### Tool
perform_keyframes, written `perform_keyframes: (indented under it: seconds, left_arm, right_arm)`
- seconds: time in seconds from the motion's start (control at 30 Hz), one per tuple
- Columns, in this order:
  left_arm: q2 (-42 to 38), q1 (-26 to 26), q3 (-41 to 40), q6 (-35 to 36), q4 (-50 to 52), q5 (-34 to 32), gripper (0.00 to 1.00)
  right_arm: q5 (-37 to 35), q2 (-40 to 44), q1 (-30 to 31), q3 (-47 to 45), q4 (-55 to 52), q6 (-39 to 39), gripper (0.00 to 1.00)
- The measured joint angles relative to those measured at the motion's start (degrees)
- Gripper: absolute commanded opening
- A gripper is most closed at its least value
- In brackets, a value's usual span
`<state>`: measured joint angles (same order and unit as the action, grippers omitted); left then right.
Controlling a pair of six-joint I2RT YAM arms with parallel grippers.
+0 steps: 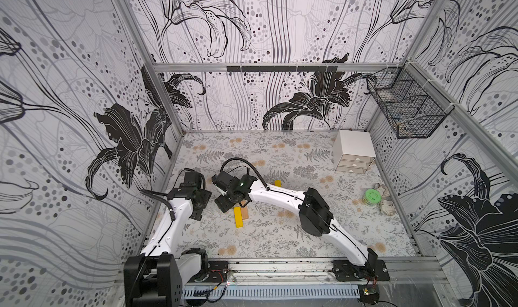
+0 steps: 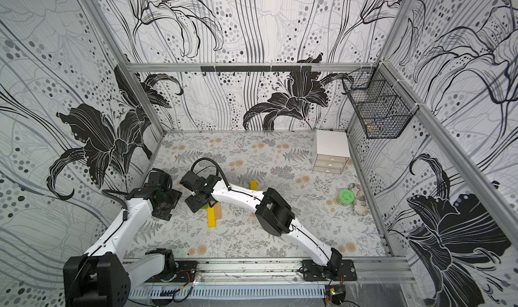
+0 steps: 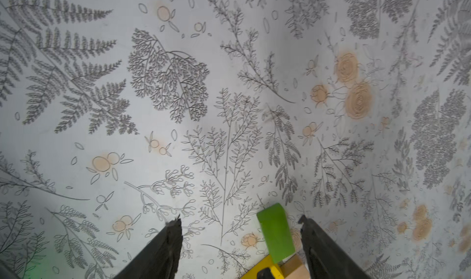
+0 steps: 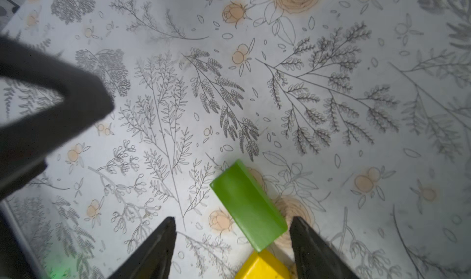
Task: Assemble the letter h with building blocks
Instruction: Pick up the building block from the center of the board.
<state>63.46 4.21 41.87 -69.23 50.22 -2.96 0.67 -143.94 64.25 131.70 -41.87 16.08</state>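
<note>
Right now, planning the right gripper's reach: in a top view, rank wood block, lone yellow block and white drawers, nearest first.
1. wood block, just beside the right gripper.
2. lone yellow block, beyond its forearm.
3. white drawers, far back right corner.

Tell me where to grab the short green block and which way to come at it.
Best taken across its two long sides, mid-length, coming straight down. The short green rectangular block lies flat on the floral-print table, its long sides look free, and one end sits against the long yellow block, so an end grip looks blocked.
</note>
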Motion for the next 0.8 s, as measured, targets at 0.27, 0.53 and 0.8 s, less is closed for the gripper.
perform_keyframes:
  seconds: [0.27,0.53,0.8]
  left_arm:
    - [-1.36,0.26,-1.16,0.42,1.01,0.79,0.71]
    - [-2.67,0.31,-2.38,0.87,0.79,2.51,0.65]
    - [-5.09,0.31,-3.65,1.51,0.76,3.58,0.62]
  right_arm:
    - [1.25,-4.96,-0.04,4.46,-3.67,-2.71,0.69]
    - [1.29,-8.55,-0.04,10.45,-6.45,-4.24,0.46]
    - [-0.39,-8.70,-0.04,10.91,-7.23,-4.52,0.14]
